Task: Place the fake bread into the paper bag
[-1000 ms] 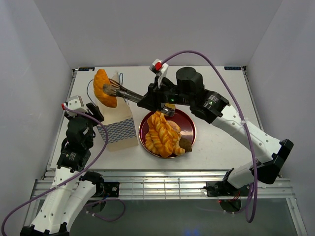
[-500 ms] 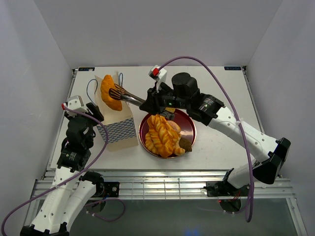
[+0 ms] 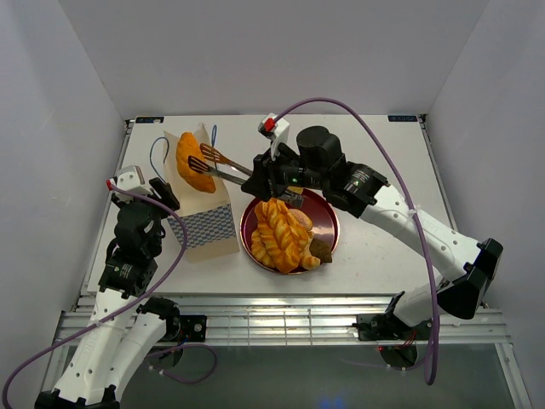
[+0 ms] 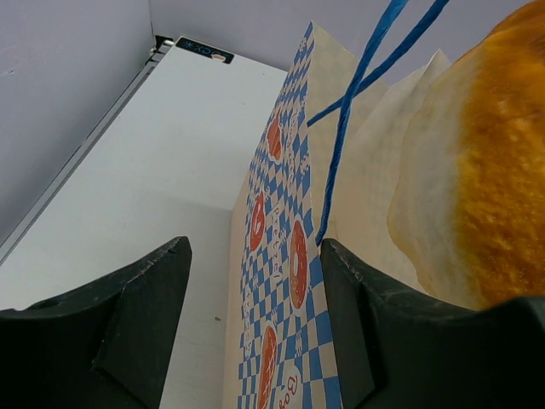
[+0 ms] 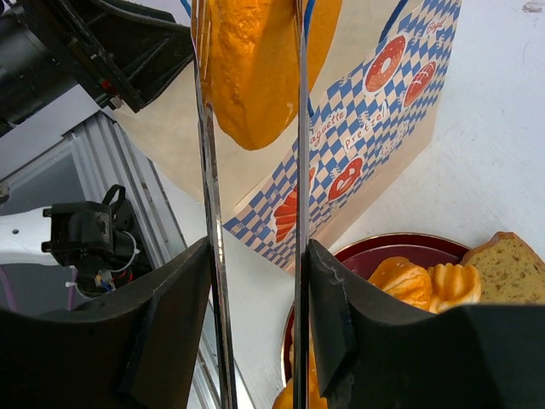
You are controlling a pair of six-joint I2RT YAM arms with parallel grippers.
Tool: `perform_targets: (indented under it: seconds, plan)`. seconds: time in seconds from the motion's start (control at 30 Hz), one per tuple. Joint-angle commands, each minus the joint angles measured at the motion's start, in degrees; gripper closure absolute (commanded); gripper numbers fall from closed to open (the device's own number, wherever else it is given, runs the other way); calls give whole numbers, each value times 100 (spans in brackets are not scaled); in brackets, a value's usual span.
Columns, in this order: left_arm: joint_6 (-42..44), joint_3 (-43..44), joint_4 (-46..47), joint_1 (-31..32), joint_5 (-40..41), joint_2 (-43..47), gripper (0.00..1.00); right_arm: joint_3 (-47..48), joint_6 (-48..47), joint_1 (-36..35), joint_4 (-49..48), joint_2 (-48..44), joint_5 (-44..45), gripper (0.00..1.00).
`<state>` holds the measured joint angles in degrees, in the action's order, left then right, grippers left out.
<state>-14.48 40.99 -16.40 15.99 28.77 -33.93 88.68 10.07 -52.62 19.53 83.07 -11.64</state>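
Paper bag stands upright near the bench's left edge. Just right of it, the dark-red plate carries a twisted braid and other fake bread. An oval roll pokes from the bag's mouth. The right gripper hangs over it, gripping metal tongs, their prongs spread. Left gripper has its jaws parted astride the bag's left wall, a gap showing on one side.

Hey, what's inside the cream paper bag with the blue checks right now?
A glossy orange oval toy roll stands in the mouth of the cream, blue-checked paper bag, its upper part sticking out. Anything deeper is hidden by the roll and the bag's walls.
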Motion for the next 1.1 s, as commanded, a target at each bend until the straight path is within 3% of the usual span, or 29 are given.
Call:
perform_targets:
  seconds: [0.0, 0.4, 0.67, 1.07]
  plan:
    - [-20, 5, -12, 27, 58, -17, 28, 114, -49, -11, -388, -159, 30, 47]
    - [-29, 5, -21, 27, -12, -43, 28, 70, -75, -11, -345, -256, -66, 48]
    - [-29, 5, -21, 27, -3, -105, 28, 26, -172, -20, -283, -589, -884, 49]
    - [-20, 14, -21, 27, 14, -149, 28, -870, -286, -11, 59, -1732, -173, 51]
